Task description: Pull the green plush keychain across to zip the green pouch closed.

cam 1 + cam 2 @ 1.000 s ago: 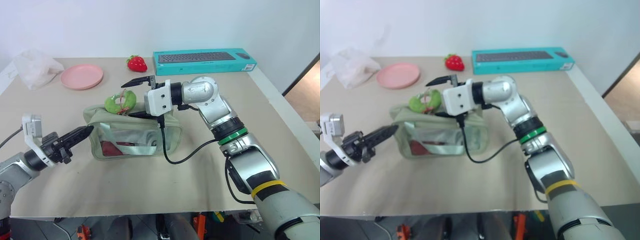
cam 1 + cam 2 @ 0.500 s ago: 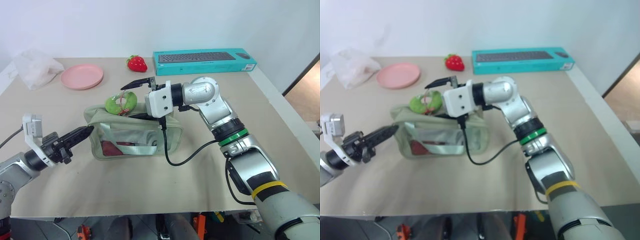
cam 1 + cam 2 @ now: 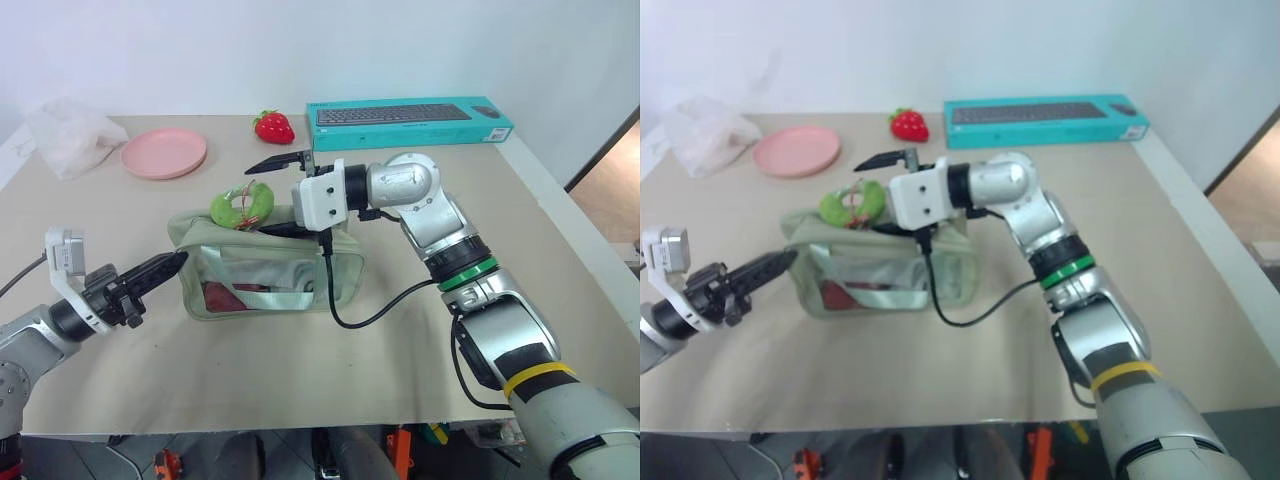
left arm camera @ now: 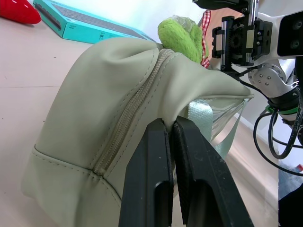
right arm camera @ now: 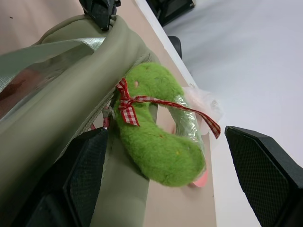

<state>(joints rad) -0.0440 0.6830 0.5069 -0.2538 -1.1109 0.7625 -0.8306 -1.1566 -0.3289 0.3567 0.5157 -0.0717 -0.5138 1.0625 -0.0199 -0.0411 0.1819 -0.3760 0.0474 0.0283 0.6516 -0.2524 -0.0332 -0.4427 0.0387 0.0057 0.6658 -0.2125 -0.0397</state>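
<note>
Sitting near the middle of the beige desk (image 3: pixel 300 380): pale sage-green rectangular fabric pouch with clear plastic side panels (image 3: pixel 262 268), top zipper looking largely unzipped as far as can be judged, red contents dimly visible through the panel. Perched on the pouch's top edge, toward its left end: small bright lime-green curved plush keychain tied with a red-checked ribbon (image 3: pixel 241 204), fixed at the zipper pull. Clenched on a fold of fabric at the pouch's left end, just beside the zipper track: left gripper (image 3: pixel 166 266), black fingers (image 4: pixel 154 189) pressed together, apparently anchoring the bag. Poised over the pouch top from the right: right gripper (image 3: pixel 274 194), jaws spread wide, one finger above and one below, keychain lying just ahead of the gap and not yet pinched. Judged step in hand: lining up the grasp on the charm, zipping itself not yet begun. Next move likely calls for easing the spread jaws around the plush body, closing firmly, then drawing it along the zipper line while the left grip resists the pull; soft plush may squash or slip, and the ribbon could snag. Along the far edge of the desk: red strawberry toy (image 3: pixel 273 126), teal keyboard box (image 3: pixel 408 121), pink round plate (image 3: pixel 164 153), crumpled white plastic bag (image 3: pixel 70 135) toward the far left corner
</note>
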